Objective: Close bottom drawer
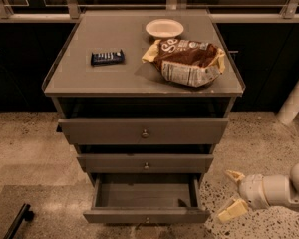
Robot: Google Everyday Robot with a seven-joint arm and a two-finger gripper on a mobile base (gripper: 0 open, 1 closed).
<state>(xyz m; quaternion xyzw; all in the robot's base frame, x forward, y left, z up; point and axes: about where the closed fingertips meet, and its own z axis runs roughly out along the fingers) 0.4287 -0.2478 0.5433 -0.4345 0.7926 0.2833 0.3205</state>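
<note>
Gripper (232, 193) low on the right, fingers spread, holding nothing, just beside the bottom drawer (145, 215), which hangs wide open, lowest of 3. Looks like the approach: next, swing before its panel and push. Chip bag (187, 61) up top

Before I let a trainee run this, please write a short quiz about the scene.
1. True or false: the bottom drawer is fully shut.
2. Where is the tool? A: touching the top drawer. B: low at the picture's right, beside the bottom drawer, apart from it. C: behind the cabinet.
3. How many things lie on the cabinet top?
Key: 1 false, it stands pulled out. 2 B. 3 three: bowl, chip bag, snack bar.
</note>
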